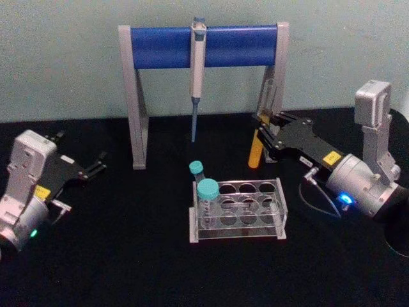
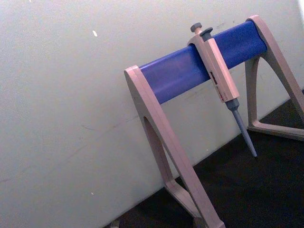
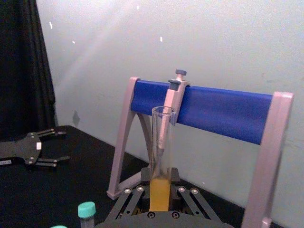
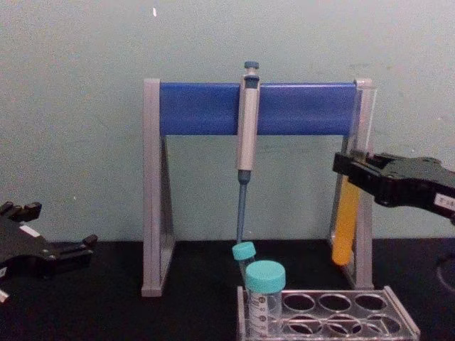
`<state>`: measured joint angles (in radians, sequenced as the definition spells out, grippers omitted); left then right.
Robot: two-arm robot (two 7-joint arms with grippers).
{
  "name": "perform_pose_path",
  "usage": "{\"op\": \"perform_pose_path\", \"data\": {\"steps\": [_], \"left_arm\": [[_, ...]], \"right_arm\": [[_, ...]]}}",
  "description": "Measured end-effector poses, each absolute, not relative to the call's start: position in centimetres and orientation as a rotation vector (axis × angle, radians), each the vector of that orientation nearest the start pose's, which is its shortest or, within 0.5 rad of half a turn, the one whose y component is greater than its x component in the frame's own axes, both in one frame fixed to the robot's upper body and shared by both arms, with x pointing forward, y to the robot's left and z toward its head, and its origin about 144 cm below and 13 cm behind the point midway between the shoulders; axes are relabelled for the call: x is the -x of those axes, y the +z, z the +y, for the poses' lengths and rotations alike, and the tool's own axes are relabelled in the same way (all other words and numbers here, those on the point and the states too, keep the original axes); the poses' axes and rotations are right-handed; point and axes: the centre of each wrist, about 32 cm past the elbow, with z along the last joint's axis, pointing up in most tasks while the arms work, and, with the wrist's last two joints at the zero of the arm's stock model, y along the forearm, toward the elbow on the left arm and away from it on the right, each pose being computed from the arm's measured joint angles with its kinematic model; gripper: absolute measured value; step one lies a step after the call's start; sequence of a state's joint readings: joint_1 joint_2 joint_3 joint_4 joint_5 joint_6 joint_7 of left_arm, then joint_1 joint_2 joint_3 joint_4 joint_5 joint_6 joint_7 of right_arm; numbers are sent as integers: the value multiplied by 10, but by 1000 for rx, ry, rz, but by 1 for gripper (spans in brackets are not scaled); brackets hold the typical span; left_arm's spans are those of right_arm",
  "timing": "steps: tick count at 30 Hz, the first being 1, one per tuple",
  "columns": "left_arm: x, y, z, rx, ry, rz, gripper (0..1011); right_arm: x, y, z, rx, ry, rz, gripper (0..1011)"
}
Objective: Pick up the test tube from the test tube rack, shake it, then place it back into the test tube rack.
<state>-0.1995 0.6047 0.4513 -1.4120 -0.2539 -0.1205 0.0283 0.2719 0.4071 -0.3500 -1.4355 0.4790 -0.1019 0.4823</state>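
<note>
Well out of the rack [image 1: 239,208], the tube [image 1: 255,151] stands upright behind the rack's right end, its lower half filled with orange-yellow liquid and its open mouth on top. The right tool [image 1: 261,137] is clamped on it about midway up, fingers on either side of the glass at the top of the liquid. The right wrist view shows the tube [image 3: 161,156] rising straight from between those fingers.

From the chest, the tube [image 4: 346,220] hangs above the rack [image 4: 327,312] and just in front of the stand's right leg.

Two teal-capped tubes [image 1: 208,190] sit in the rack's left end; its other holes are free.

Behind the rack, the stand [image 1: 160,46] carries a pipette [image 1: 197,77] on its blue bar.

Far to the rack's left, the left tool [image 1: 82,146] rests low over the black desk [image 1: 128,256], fingers spread and holding nothing.
</note>
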Motion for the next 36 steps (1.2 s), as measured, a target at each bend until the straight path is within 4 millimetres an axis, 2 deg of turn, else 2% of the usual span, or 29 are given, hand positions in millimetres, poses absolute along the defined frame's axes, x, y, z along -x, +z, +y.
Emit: {"op": "perform_pose_path", "data": {"steps": [11,14,20,26,30,36], "left_arm": [[-489,1140,310,-304,1248,-285,1001],[-489,1140,310,-304,1248,-285,1001],[-489,1140,310,-304,1248,-285,1001],[-489,1140,310,-304,1248,-285,1001],[-489,1140,310,-304,1248,-285,1001],[-489,1140,310,-304,1248,-285,1001]], "right_arm": [[-495,1184,-275,-34,-864,-76,230],[-484,1184,-275,-13,-850,-59,230],[-478,1183,-268,-15,-801,-37,230],[-488,1179,-254,-48,-738,-26,230],[-501,1177,-246,-67,-716,-31,230],[-516,1177,-243,-81,-732,-48,229]]}}
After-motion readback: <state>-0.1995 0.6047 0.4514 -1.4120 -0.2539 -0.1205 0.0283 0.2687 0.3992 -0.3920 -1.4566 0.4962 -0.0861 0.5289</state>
